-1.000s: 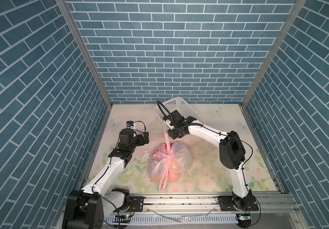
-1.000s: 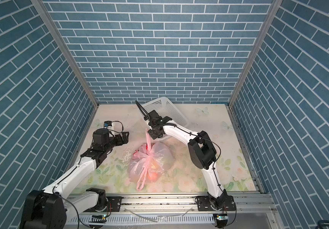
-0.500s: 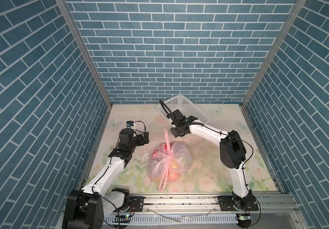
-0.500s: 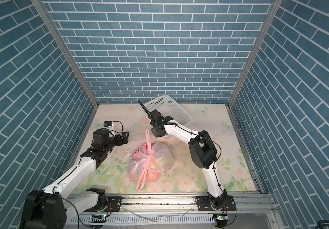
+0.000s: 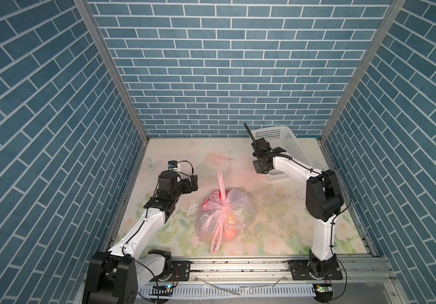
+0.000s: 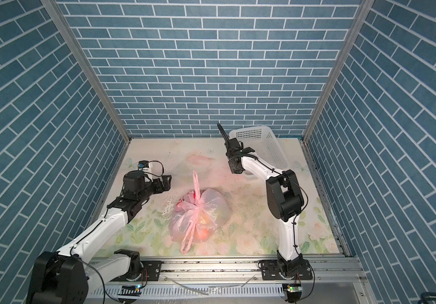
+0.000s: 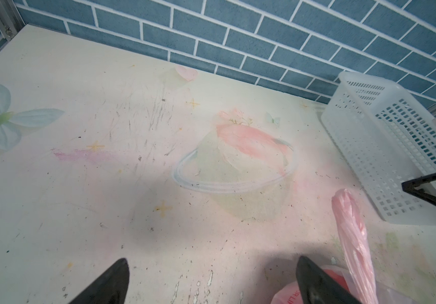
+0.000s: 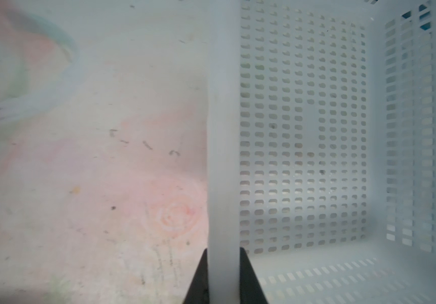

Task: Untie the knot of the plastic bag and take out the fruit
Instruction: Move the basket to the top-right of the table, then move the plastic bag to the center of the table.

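Cell closed on three sides. The back wall [image 5: 216, 65], left wall [image 5: 40, 118] and right wall [image 5: 408, 118] all carry a blue brick pattern with white joints. We note bare aluminium posts [image 5: 112, 68] at the two rear corners. The tabletop [image 5: 277, 210] is pale cream with a faded floral print. It has a pale butterfly motif [image 7: 1, 115] near the left wall and grey scuffs [image 7: 156, 110]. An aluminium rail [image 5: 237, 265] runs along the front edge, and a slotted white cable duct [image 5: 237, 290] lies just in front of it. Lighting is even, with soft shadows.

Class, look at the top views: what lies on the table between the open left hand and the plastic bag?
Nothing but bare, scuffed floral tabletop separates the left hand from the plastic bag; both top views show that gap.
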Tool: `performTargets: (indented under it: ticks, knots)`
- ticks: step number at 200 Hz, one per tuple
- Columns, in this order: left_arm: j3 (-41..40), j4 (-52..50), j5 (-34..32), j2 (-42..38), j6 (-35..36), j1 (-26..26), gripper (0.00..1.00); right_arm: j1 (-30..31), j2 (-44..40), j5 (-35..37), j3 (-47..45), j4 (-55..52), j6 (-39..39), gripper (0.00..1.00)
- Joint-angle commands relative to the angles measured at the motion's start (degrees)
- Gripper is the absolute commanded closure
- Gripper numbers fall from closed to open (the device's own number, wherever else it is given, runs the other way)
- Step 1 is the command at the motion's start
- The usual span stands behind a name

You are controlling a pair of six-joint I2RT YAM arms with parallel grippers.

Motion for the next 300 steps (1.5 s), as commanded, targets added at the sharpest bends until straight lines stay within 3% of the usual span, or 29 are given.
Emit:
performTargets:
  ticks: [1, 156, 169, 191, 218, 248, 300]
  knots:
    - [0.3, -0.6, 0.6, 0.7, 0.0, -0.2, 0.00, -2.7, -1.7, 3.0, -3.3, -4.6, 3.7, 1.00]
    - [1.6, -0.9, 1.1, 2.1, 0.0, -0.2, 0.00, -13.0, -1.0, 4.9, -5.6, -1.5, -2.3, 1.00]
    - [1.7, -1.1, 1.2, 2.3, 0.0, -0.2, 0.00, -12.9, -1.3, 3.3, -5.7, -1.3, -3.0, 0.93]
    - [2.0, -1.5, 1.3, 2.7, 0.0, -0.2, 0.00, -12.8, -4.1, -0.9, -7.0, -0.1, -3.7, 0.64]
    - [2.3, -2.8, 1.4, 2.6, 0.0, -0.2, 0.00, -11.6, -10.0, -5.4, -8.9, 0.0, -4.0, 0.44]
    - [3.1, -6.5, 0.9, 1.7, -0.1, -0.2, 0.00, -6.7, -16.2, -10.9, -8.9, -4.7, -6.2, 0.35]
    - [4.5, -14.7, -1.4, 0.1, -0.3, -0.2, 0.00, 10.0, -24.5, -25.9, -13.0, -7.9, -14.1, 0.30]
